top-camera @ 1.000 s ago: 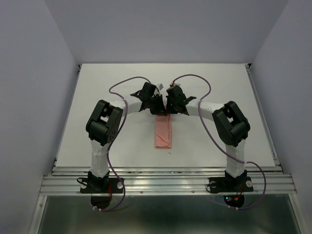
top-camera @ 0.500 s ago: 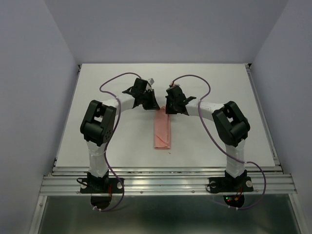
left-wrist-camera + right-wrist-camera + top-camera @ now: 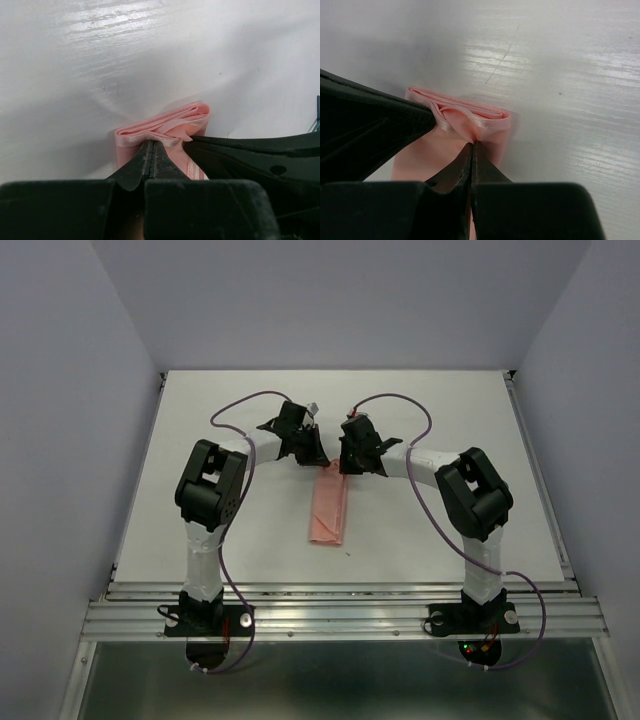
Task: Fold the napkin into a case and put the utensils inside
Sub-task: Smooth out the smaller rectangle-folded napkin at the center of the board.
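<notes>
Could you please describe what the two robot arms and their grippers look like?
Both the left arm and right arm have white-wrapped links joined by chunky black joints on black bases. A thin purple cable loops along each arm. The left gripper and right gripper are matte black, with two flat fingers tapering to thin tips.

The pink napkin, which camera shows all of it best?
The top external view: the whole folded napkin lies in sight there. The wrist views show only its layered far end, pinched by the left pincer and the right pincer.
</notes>
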You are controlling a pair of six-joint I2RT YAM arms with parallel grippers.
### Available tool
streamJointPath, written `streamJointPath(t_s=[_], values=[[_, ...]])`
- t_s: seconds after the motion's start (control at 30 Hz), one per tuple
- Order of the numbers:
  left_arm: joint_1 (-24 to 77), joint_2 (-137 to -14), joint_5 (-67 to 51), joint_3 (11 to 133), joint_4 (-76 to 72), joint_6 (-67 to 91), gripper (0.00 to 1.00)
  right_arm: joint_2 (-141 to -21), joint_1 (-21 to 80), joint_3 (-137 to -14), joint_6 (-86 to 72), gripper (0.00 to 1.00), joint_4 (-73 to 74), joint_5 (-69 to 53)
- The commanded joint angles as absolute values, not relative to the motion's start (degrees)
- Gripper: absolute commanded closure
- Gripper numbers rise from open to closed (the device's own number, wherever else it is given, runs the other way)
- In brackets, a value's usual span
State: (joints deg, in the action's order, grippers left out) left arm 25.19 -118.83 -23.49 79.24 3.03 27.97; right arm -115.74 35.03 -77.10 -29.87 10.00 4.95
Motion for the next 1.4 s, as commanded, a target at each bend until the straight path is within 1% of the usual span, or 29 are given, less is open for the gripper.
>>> streamJointPath(t_s=[0.0,0.4,0.67,1.03,1.37], values=[[25.9,-120.1,-23.2,81.6,2.9,28.6,1.00,-114.3,36.0,-77.9,-30.1,0.99,12.6,4.2],[26.5,-112.2,-22.4,77.9,1.1,29.9,1.00,-114.0,36.0,-78.5,-30.0,0.99,12.7,4.5],[27.6,-115.0,-25.2,79.3,1.2,29.1,1.00,-114.1,36.0,-78.8,-30.0,0.99,12.9,4.5],[28.0,-119.3,-21.4,80.3,1.4,29.9,1.00,-112.2,36.0,-78.0,-30.1,0.99,12.8,4.4],[28.0,-116.2,-20.6,77.9,0.4,30.8,1.00,-112.1,36.0,-77.5,-30.7,0.99,12.8,3.9]])
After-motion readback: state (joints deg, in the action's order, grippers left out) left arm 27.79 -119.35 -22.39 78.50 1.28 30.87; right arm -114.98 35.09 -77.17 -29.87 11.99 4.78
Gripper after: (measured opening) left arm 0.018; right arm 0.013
